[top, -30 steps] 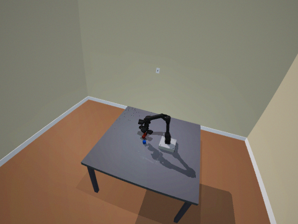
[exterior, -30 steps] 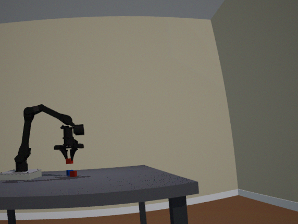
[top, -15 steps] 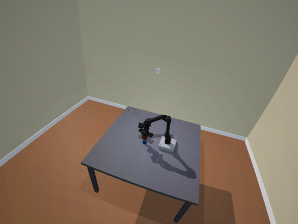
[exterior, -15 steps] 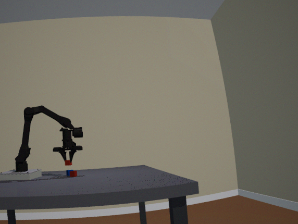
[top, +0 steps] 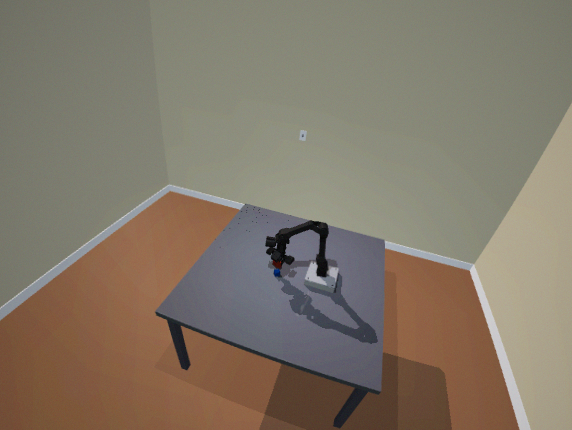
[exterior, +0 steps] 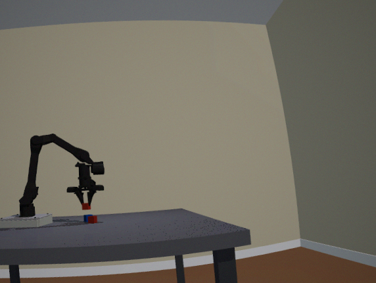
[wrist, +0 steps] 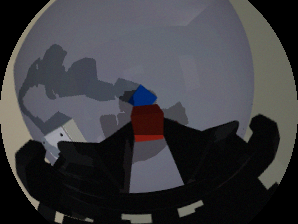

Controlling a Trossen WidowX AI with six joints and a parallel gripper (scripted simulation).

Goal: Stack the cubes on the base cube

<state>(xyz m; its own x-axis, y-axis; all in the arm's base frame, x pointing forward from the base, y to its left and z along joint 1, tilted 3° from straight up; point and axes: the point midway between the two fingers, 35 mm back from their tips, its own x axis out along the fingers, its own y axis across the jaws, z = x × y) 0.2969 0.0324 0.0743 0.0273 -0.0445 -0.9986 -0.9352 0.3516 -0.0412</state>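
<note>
My gripper (top: 278,261) (exterior: 86,204) (wrist: 147,123) points down and is shut on a red cube (exterior: 86,206) (wrist: 147,119), holding it in the air above the other cubes. A blue cube (top: 277,273) (exterior: 87,218) (wrist: 144,96) sits on the table. A second red cube (exterior: 93,219) stands on the table close to the blue one, partly in front of it in the exterior view; a gap between them cannot be judged. The held cube hides the second red cube in the wrist view. In the top view the two red cubes cannot be told apart.
The arm's white base plate (top: 321,278) (exterior: 45,220) (wrist: 66,136) stands on the grey table (top: 225,305) (exterior: 148,230) beside the cubes. The arm's shadow falls across the table. Small dark specks mark one table corner.
</note>
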